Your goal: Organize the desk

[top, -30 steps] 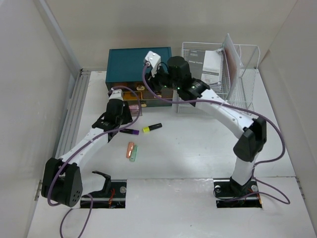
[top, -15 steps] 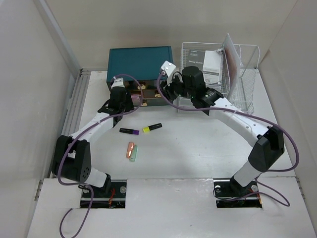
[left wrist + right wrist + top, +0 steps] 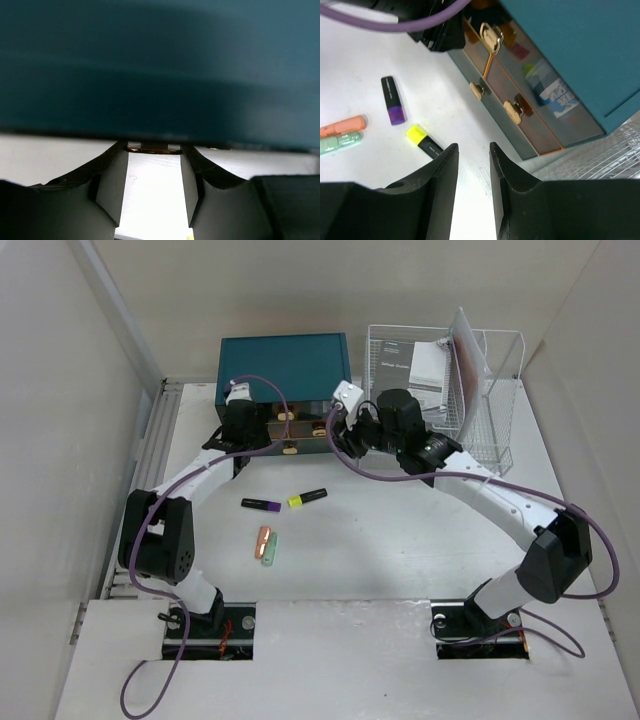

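The white desk carries a teal drawer box at the back. My left gripper is pressed up to the box's front at its left end. In the left wrist view the teal box fills the top. My left gripper is closed on a brass handle between its fingertips. My right gripper hovers just in front of the box's drawers. In the right wrist view my right gripper is slightly open and empty.
Four markers lie mid-desk: purple-capped, yellow-capped, orange and green. They also show in the right wrist view: purple, yellow. A white wire rack with papers stands back right.
The left arm has moved forward to the box, and the pulled-out drawer has gone back in. The right gripper has drawn back to the right, away from the box.
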{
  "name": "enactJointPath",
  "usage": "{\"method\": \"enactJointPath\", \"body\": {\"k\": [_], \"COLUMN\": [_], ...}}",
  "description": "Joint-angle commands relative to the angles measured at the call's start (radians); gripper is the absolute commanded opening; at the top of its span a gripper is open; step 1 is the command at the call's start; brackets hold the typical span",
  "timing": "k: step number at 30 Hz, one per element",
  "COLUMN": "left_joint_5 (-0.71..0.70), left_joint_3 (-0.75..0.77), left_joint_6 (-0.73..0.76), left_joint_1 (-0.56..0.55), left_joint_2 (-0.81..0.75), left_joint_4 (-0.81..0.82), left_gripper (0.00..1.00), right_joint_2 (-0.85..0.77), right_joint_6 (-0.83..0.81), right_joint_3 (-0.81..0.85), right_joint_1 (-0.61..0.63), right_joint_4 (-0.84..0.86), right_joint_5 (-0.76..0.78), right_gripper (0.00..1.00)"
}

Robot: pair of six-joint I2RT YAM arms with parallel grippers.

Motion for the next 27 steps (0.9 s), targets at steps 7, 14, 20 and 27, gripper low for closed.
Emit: {"method": "enactJointPath", "body": {"k": [7, 14, 20, 27], "left_joint_5": [0.018, 0.038, 0.038, 0.007], "left_joint_3": [0.058, -0.057, -0.108, -0.078], "left_joint_6": [-0.022, -0.042, -0.091, -0.11], "left_joint_1": [-0.002, -0.043, -0.125, -0.218], "left_joint_2": [0.03, -0.104, -0.188, -0.158], "left_joint_4": [0.055, 0.087, 0.098, 0.137], "left_gripper": [0.19, 0.74, 0.85, 0.77], "right_joint_2": [-0.05, -0.069, -0.044, -0.122], "right_joint_6": [-0.01, -0.01, -0.01, -0.01], "right_joint_3": [-0.032, -0.052, 0.02, 0.012], "right_joint_1": [0.001, 0.001, -0.008, -0.054], "right_joint_4": [0.047, 0.047, -0.08, -0.102], "right_joint_5": [-0.019, -0.019, -0.029, -0.066], "right_gripper": [0.38, 0.44, 0.59, 0.59]}}
